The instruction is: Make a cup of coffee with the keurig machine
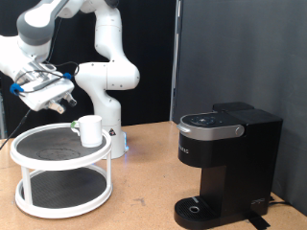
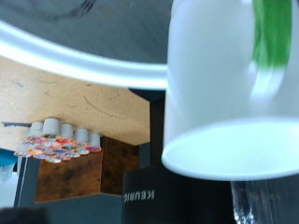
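The white cup [image 1: 91, 129] stands upright on the top tier of a round two-tier tray [image 1: 38, 158] at the exterior view's left. My gripper [image 1: 59, 100] hangs tilted just above the tray, up and to the left of the cup, not touching it. It looks open and holds nothing. In the wrist view the cup [image 2: 220, 93] fills the right half of the frame close up, with its green handle [image 2: 272, 33] in front. The black keurig machine [image 1: 225, 163] stands at the exterior view's right, lid down; its front [image 2: 140, 196] shows in the wrist view.
The tray's white rim [image 2: 75, 56] crosses the wrist view. A cluster of coffee pods [image 2: 61, 140] sits beyond it on a wooden surface. The robot's white base [image 1: 107, 91] stands behind the tray. A black curtain backs the scene.
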Controlling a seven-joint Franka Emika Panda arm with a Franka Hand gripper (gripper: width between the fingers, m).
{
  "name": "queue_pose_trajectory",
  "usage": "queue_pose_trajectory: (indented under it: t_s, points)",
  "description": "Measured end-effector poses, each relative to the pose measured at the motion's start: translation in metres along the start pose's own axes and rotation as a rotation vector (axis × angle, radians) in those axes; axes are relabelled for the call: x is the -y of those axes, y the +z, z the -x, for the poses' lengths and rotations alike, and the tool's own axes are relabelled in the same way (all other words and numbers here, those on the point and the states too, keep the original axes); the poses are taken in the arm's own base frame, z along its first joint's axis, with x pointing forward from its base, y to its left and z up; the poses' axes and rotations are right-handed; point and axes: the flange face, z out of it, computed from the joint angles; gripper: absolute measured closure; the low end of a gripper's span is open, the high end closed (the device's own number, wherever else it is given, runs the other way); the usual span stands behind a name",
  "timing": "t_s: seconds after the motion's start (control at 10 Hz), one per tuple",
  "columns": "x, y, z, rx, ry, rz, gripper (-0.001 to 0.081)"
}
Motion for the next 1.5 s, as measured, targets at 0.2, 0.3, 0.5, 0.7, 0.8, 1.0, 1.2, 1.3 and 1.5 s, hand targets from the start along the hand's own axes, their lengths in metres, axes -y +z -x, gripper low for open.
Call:
queue_pose_trajectory:
  t_s: [0.2,0.3,0.5,0.7,0.8,1.0,1.2,1.3,1.5]
  points:
    - [0.006,0.012,-0.013,-0.016,-0.007,-0.002,0.0129]
    - [0.009,0.017,-0.018,-0.023,-0.008,-0.004,0.0129]
    - [0.011,0.024,-0.025,-0.032,-0.011,0.001,0.0074]
    - [0.012,0.027,-0.029,-0.034,-0.014,-0.001,0.0074]
    - [0.012,0.029,-0.031,-0.035,-0.012,-0.005,0.0072]
    - [0.013,0.031,-0.033,-0.037,-0.008,-0.012,0.0080]
    - [0.014,0.032,-0.034,-0.038,-0.005,-0.020,0.0247]
    - [0.015,0.032,-0.035,-0.039,-0.002,-0.024,0.0429]
    - [0.017,0.032,-0.036,-0.043,0.004,-0.030,0.0565]
